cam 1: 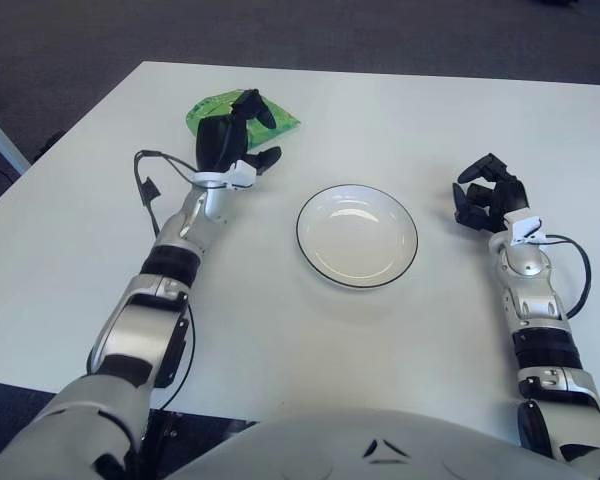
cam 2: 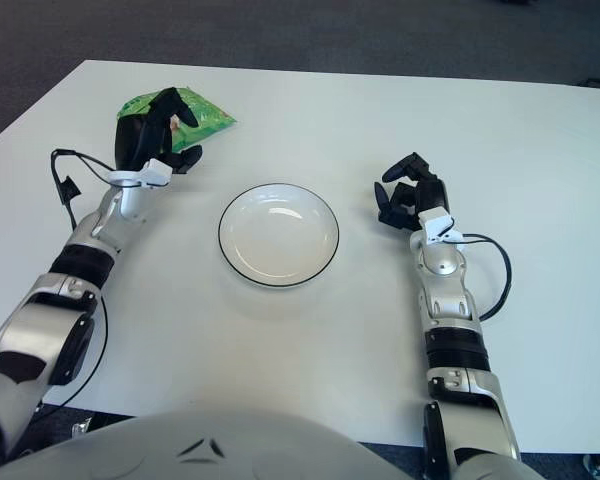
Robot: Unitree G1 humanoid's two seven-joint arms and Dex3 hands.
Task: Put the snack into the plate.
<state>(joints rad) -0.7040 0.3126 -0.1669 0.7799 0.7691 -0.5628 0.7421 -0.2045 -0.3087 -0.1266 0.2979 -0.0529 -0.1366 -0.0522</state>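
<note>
My left hand (cam 1: 232, 137) hovered spread over the snack (cam 1: 212, 108), at ten o'clock from the plate (cam 1: 357, 235), gripping nothing. A shallow pinch could have let the slick bag slip. My right hand (cam 1: 486, 192) idled curled at three o'clock.

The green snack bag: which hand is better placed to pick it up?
Left. The left hand is over the green snack bag; the right hand is beyond the white plate.

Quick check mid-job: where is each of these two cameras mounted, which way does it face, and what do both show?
Left eye view: on the head, facing forward and down at the white table; both arms and the torso top show.
Right eye view: head too, slightly to the right, same aim, same body parts.
Shared: left hand over the green snack, plate mid-table, right hand to the plate's right.
</note>
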